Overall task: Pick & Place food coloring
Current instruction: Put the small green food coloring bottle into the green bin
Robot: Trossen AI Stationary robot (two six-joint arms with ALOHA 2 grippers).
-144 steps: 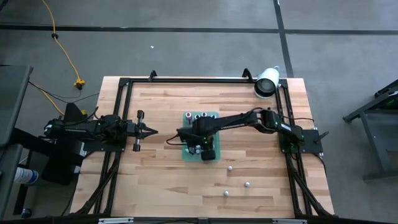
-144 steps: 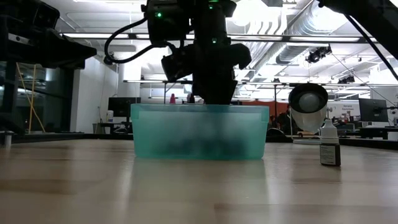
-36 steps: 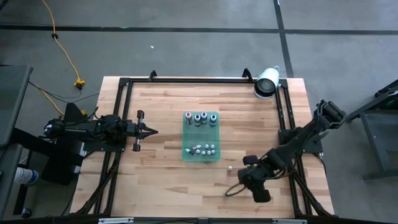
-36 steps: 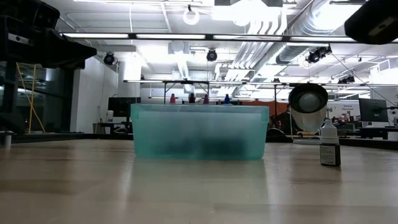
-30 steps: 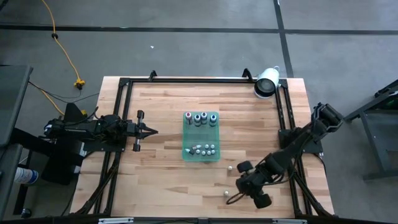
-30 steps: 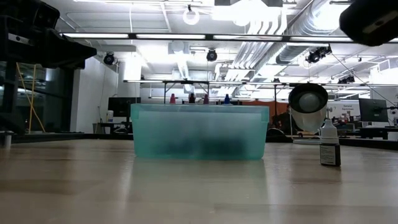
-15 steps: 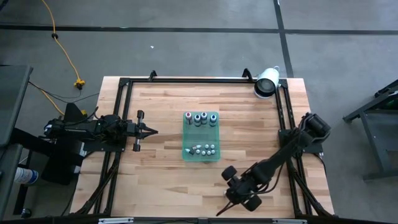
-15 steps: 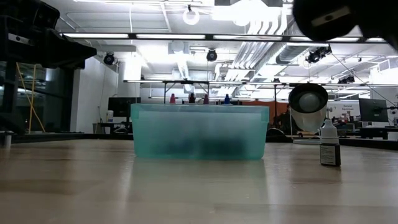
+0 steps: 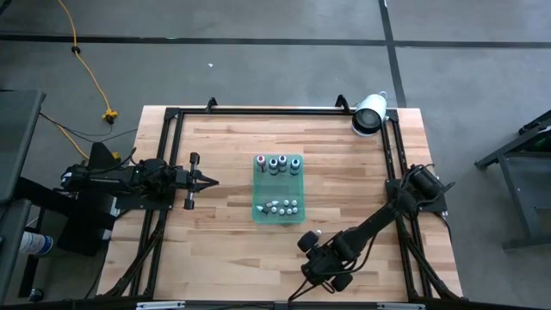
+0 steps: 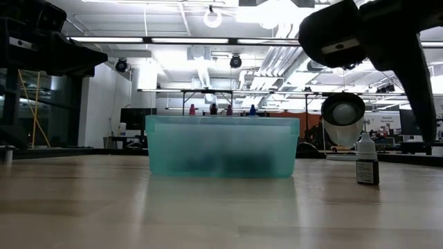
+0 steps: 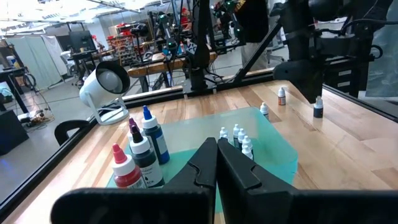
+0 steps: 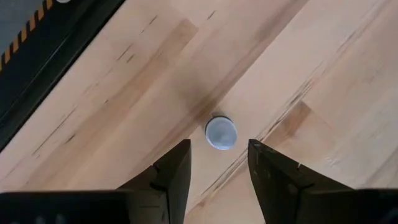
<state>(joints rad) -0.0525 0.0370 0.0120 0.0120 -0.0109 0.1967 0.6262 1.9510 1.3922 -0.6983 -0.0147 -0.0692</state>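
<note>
Right gripper (image 12: pixel 217 163) poised over loose bottle (image 12: pixel 221 133)
Tray (image 9: pixel 256 186) at frame center is passed over; bottle sits lower center of the table. Fingers are apart, straddling it; they should be lowered straight, centered, then closed. Left gripper (image 9: pixel 211 180) is parked, closed.

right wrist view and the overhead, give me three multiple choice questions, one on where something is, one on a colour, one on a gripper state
1. Where is the right gripper?
A. over the green tray
B. over the table's near edge, past the tray
C. beside the white cylinder

2. What colour is the tray?
A. translucent green
B. red
C. yellow

3. How do the right gripper's fingers stand?
A. shut on a bottle
B. open, above a small bottle
C. shut with nothing between them

Answers:
1 B, the high view shows the right arm reaching to the near edge.
2 A, the low view shows see-through green walls.
3 B, the right wrist view shows a gap between the fingers, with the bottle standing on the wood beyond them.
</note>
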